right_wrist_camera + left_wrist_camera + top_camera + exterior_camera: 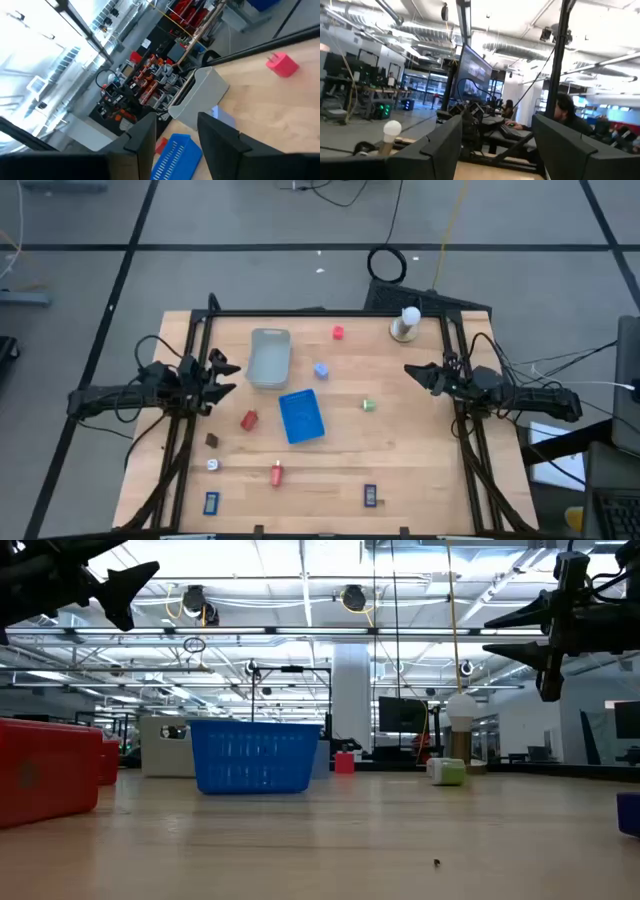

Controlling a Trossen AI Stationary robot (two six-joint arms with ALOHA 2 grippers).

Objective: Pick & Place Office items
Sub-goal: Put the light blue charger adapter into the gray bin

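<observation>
- Hands first: your left hand [222, 374] hovers at the worktop's [420, 460] left edge, fingers apart and empty.
- Your right hand [412, 373] hangs at the right edge; fingers parted by a narrow gap, holding nothing.
- Office items lie scattered on the worktop: red cube [338, 333] near the grey tray [269, 358], green piece [368, 406] right of the blue basket [301, 416].

light: bright overhead | glare: ceiling lamps | blur: wrist views
</observation>
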